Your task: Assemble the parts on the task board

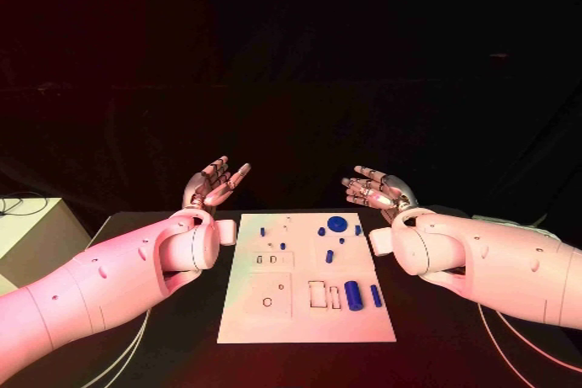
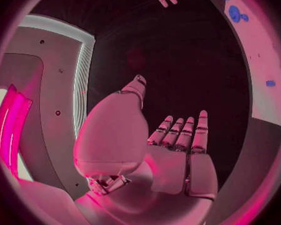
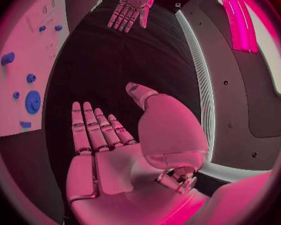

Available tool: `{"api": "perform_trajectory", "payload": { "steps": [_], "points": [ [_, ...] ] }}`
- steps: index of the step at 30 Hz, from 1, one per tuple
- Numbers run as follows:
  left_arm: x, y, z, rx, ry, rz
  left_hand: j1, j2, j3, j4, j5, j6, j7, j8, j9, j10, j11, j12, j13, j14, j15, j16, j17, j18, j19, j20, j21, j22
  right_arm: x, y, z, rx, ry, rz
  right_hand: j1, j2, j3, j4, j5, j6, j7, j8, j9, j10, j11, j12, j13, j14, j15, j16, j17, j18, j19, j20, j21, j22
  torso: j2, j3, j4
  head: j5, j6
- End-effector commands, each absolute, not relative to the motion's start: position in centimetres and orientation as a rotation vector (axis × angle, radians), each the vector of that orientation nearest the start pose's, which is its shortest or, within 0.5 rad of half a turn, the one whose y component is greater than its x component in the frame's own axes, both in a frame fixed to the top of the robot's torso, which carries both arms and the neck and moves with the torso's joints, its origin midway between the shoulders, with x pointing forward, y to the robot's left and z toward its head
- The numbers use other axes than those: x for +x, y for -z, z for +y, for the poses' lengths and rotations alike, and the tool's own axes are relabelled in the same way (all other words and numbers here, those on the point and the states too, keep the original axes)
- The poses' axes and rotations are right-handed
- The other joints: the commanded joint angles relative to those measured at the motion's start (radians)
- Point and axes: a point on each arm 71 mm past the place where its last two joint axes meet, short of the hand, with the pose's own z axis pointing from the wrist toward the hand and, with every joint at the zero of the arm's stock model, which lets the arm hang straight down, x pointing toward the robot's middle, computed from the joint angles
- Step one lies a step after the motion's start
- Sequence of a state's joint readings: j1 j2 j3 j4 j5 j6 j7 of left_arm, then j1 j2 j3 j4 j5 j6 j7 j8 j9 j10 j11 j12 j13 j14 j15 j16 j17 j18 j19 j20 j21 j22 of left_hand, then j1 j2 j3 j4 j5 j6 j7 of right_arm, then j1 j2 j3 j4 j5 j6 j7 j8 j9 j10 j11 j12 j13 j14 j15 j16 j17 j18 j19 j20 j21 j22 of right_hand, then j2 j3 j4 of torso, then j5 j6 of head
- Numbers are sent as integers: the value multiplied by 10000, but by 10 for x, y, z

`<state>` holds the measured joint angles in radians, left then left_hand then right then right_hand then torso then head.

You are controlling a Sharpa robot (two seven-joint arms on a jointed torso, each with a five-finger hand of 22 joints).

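Observation:
The white task board lies in the middle of the black table, seen also in the wrist views. Several blue parts lie on it: a round disc at its far right, a thick cylinder and a thin peg near its front right, and a small peg in the middle. My left hand is raised beyond the board's far left corner, fingers apart, holding nothing. My right hand is raised beyond the far right corner, likewise open and empty.
A pale box stands at the table's left side with a cable beside it. Black table surrounds the board on all sides but the far one. Both forearms flank the board's long edges.

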<state>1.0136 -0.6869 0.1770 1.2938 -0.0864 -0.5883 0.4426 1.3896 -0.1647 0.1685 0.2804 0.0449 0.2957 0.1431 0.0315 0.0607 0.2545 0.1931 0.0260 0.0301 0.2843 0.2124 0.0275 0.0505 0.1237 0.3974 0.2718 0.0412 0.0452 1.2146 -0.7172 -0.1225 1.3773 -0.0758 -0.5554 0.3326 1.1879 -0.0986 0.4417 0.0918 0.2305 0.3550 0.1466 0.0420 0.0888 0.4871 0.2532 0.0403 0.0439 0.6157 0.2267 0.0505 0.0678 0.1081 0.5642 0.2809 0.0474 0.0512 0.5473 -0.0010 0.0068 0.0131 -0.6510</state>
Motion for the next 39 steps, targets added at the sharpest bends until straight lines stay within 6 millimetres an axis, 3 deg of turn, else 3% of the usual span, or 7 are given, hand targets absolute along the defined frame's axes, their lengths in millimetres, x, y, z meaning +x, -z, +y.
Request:
{"api": "perform_trajectory", "payload": {
  "steps": [1,9,15,24,27,33,39],
  "points": [
    [525,213,216,-11678,13401,12031,534,-58,60,167,81,168,944,75,31,139,61,58,23,150,45,75,26,119,187,106,55,24,514,214,-194,10258,-12642,16067,703,-75,214,-150,133,500,1506,102,79,555,70,90,47,490,49,91,39,200,286,77,87,46,0,-1,1,1,0],
    [521,210,221,-11338,13580,12189,566,159,165,151,72,546,999,173,94,506,127,105,58,604,88,179,87,166,264,169,107,49,523,201,-209,6807,-11654,15454,1374,-202,337,-726,-63,2658,1326,610,434,2997,-186,258,173,2674,-270,444,247,533,2160,68,367,187,21,-47,21,-103,-270],
    [516,205,231,-10697,13732,12470,726,669,716,33,69,3253,678,918,599,3928,230,571,283,5148,-179,1447,898,495,3893,168,1260,507,524,197,-208,3200,-10761,15872,1746,-403,641,-944,-402,4993,977,1185,766,5032,-604,508,200,3913,-695,881,396,769,3094,-82,616,240,132,-60,107,-142,-270],
    [499,196,226,-10708,15159,13305,1264,611,1573,-462,76,5614,730,1676,1001,7373,-252,1097,403,7720,-981,2658,1982,609,6034,-550,2451,903,527,187,-215,392,-8561,15934,2206,-641,337,-1137,-491,6326,444,1520,867,7176,-1385,516,263,7328,-1900,2566,1482,748,5939,-1468,2675,1235,420,-115,362,-428,-298],
    [490,189,223,-10453,15470,13488,1361,312,1898,-784,81,5827,626,1720,1000,7844,-410,857,366,8471,-1269,3393,2715,569,6702,-945,3277,1333,530,184,-216,-530,-7487,16118,2186,-738,59,-1171,-317,6730,158,1425,897,7871,-1729,286,335,8727,-2372,4376,2830,676,6681,-2063,4627,2538,561,-163,449,-523,-221],
    [480,177,223,-10093,15766,13575,1110,-139,2582,-1325,17,6033,526,1643,960,8356,-574,382,363,7918,-1492,5686,4928,518,6277,-1281,7007,3841,534,178,-213,-1703,-5894,16180,1875,-1227,746,-732,-396,6801,79,1184,1027,7900,-1777,238,445,8830,-2449,9340,7055,626,7206,-2035,6629,4269,812,-229,602,-699,-168],
    [472,166,221,-9895,16070,13555,854,-266,2918,-1329,65,6057,530,1641,993,8485,-577,417,384,7919,-1519,6699,5633,584,5832,-1216,8060,4561,541,173,-210,-2456,-4630,16057,1727,-1587,1047,-468,-435,6726,93,1128,1189,7429,-1716,218,422,8976,-2348,12133,10041,178,8168,-1967,9433,7612,1007,-329,784,-880,-180]
  ]
}}
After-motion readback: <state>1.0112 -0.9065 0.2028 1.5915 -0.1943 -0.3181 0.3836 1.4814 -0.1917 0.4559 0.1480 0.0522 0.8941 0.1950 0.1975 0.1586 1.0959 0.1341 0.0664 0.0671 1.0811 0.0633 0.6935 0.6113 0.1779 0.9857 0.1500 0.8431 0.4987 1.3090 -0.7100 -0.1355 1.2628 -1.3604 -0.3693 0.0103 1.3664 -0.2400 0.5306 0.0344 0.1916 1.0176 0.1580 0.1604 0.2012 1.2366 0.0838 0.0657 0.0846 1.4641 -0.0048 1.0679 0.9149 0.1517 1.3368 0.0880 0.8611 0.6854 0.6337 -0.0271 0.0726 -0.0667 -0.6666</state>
